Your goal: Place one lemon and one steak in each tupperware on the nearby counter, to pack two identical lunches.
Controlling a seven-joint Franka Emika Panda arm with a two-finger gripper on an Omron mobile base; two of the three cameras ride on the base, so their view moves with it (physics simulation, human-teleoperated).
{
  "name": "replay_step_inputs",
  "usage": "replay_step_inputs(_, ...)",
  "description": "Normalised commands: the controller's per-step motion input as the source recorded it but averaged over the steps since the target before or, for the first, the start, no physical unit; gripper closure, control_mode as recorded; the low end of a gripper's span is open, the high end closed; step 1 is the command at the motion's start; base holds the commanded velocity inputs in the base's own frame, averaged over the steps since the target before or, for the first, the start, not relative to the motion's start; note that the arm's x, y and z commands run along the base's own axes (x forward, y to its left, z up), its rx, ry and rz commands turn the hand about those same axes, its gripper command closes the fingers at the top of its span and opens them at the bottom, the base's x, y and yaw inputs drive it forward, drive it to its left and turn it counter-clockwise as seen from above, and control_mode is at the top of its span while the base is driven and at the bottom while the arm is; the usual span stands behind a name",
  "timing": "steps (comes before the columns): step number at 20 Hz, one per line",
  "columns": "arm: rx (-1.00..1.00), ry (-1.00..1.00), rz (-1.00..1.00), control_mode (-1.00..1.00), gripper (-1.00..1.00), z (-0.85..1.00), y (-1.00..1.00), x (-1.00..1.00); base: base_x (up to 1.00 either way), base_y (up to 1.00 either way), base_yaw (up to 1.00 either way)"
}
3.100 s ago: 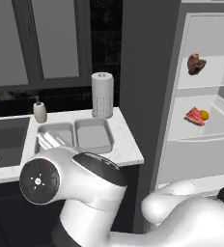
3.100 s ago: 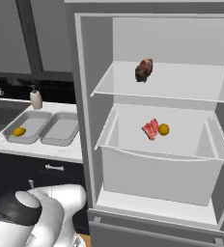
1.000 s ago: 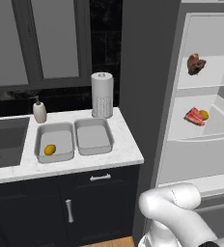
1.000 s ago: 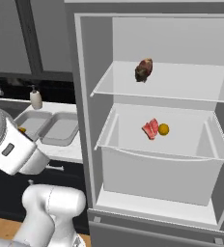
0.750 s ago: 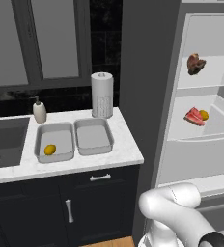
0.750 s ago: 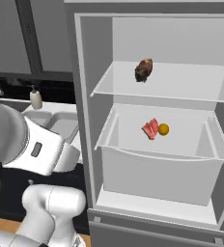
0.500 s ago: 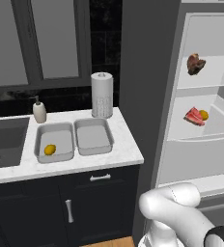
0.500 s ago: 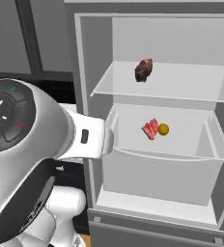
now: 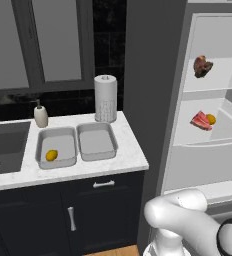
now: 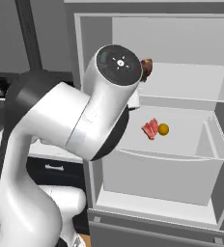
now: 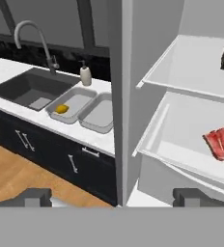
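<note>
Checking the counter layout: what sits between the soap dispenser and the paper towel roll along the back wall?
In the left base view, bare counter lies between the soap dispenser and the paper towel roll; the two tupperware trays sit just in front.

Lemon [image 9: 51,155] in left tupperware [image 9: 56,148]; right tupperware [image 9: 96,141] bare; steak [image 9: 201,120] on fridge shelf.

Glossy white rounded arm [image 10: 61,125], dark joints

The counter [image 9: 128,155] is smooth white marble-look stone with faint veins over matt dark cabinets [image 9: 48,215] with shiny metal bar handles [image 9: 104,184], the two containers [image 9: 75,145] look like dull grey plastic, the fridge shelves [image 11: 191,72] are smooth white, and the floor [image 11: 17,178] is warm wood.
</note>
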Motion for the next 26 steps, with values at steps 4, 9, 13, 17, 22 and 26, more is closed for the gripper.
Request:
replay_step_inputs(4,-0.41,-0.09,-0.11,-1.0,-1.0,0.36,0.22,0.38,0.0,0.0,0.0)
replay_step_inputs(9,-0.07,-0.01,-0.15,-1.0,-1.0,0.07,0.0,0.11,0.0,0.0,0.0)
replay_step_inputs(13,0.0,0.0,0.0,-1.0,-1.0,-0.02,-0.08,0.11,0.0,0.0,0.0)
replay_step_inputs(17,0.0,-0.02,-0.17,-1.0,-1.0,-0.03,-0.14,0.53,0.0,0.0,0.0)
replay_step_inputs(22,0.06,-0.06,-0.33,-1.0,-1.0,-0.02,-0.06,0.54,0.0,0.0,0.0)
replay_step_inputs(26,0.2,-0.08,-0.22,-1.0,-1.0,-0.06,-0.14,0.63,0.0,0.0,0.0)
